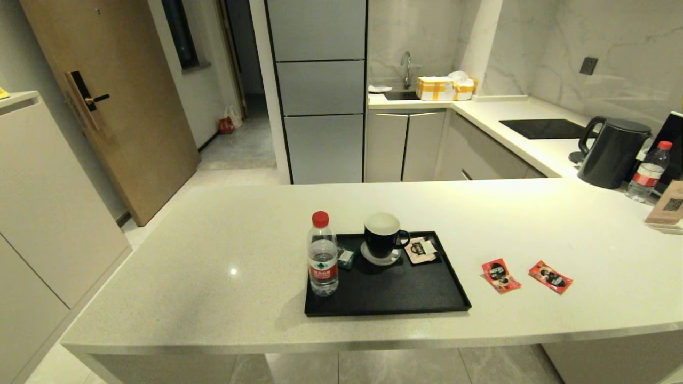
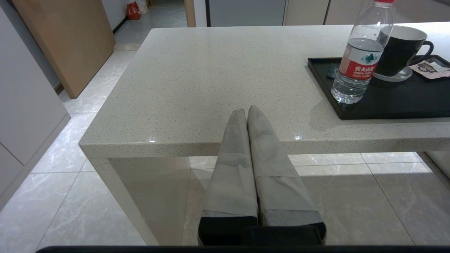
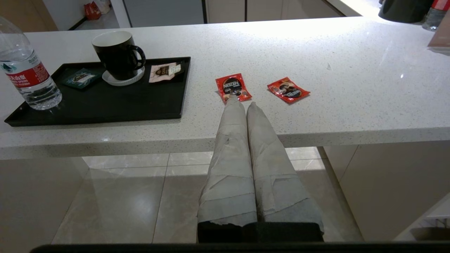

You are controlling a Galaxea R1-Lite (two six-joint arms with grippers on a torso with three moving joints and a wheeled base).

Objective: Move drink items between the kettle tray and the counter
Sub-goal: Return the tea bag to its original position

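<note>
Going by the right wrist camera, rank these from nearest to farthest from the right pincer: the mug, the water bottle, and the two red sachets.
1. Red sachet, just beyond the right pincer tips, on the counter.
2. Second red sachet, off to one side on the counter.
3. Mug, at the tray's back.
4. Water bottle, at the tray's outer corner.

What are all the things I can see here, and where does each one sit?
Red sachets: two, red, on the counter right of the tray.
Tray: one, black, mid-counter.
Mug: one, black, on a white coaster on the tray.
Water bottles: two, clear, red caps, one at the tray's left edge, one far right by the kettle.
Cream sachet: one, on the tray.
Teal packet: one, on the tray.
Kettle: one, black, far right.
Left gripper: shut, below the counter's edge.
Right gripper: shut, likewise.
</note>
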